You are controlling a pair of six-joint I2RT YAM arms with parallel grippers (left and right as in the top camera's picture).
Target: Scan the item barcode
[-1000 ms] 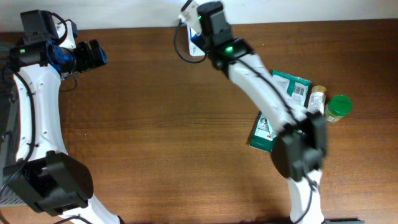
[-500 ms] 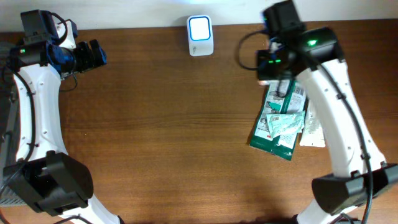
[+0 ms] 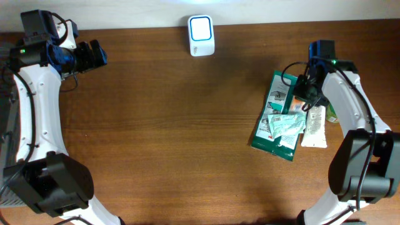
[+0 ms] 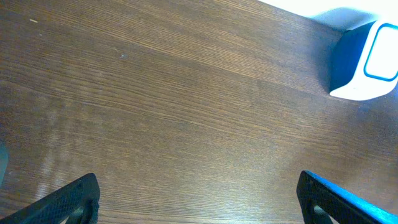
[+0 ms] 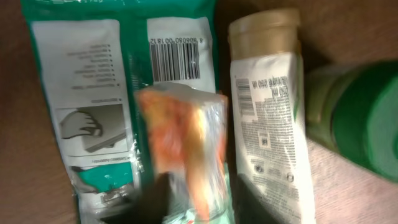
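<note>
because the right gripper [image 3: 303,94] hangs low over a crowded heap, well to the right of the white-and-blue box-shaped scanner [image 3: 201,35] and nearer the front of the brown wooden table [image 3: 156,125], the main risk is a muddled release. in the wrist view a small orange-and-white printed sachet lies blurred on the flat green-and-white printed packet [image 5: 87,93], just below that packet's barcode [image 5: 175,57], touching it. whether the jaws grip the sachet or stand loose around it i cannot tell. if they are loose, it could slide among its neighbours; if they open low, they may drag the green packet too. the white tube with a beige cap [image 5: 267,118] and the round green plastic bottle [image 5: 354,118] lie just beside, and the bottle would likely roll if nudged, with the table's right edge near.

bare wood runs from the heap to the scanner, a clear carry path. the left gripper [image 3: 97,53], jaws spread wide and empty, waits far to the scanner's left, out of the way.
</note>
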